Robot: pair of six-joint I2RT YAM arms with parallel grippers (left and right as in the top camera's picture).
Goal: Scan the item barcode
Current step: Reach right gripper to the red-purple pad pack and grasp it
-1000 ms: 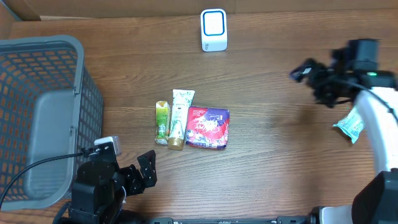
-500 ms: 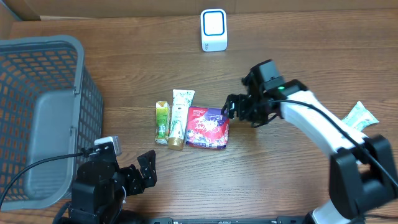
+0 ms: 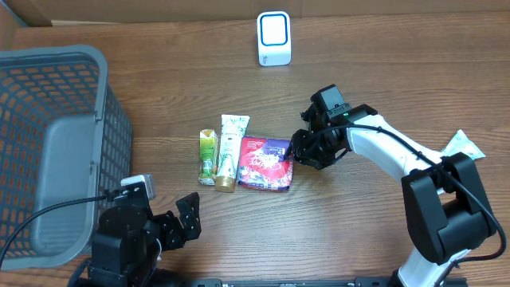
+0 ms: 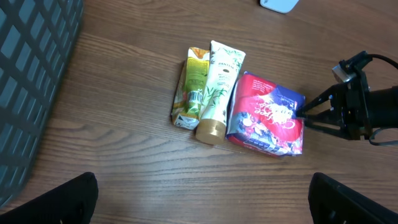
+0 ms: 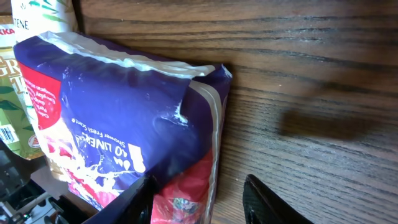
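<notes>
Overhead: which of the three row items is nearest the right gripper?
The red-and-purple liner pack, rightmost; right gripper is at its edge. White tube and green carton lie farther left.

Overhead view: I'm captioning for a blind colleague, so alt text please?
The right hand is at the right edge of a red-and-purple packet mid-table, beside a white tube and green carton; grey basket left, white scanner at top.

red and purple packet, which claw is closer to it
Right. The right claw is at the right edge of the packet; the left claw sits well apart, beyond its left side.
</notes>
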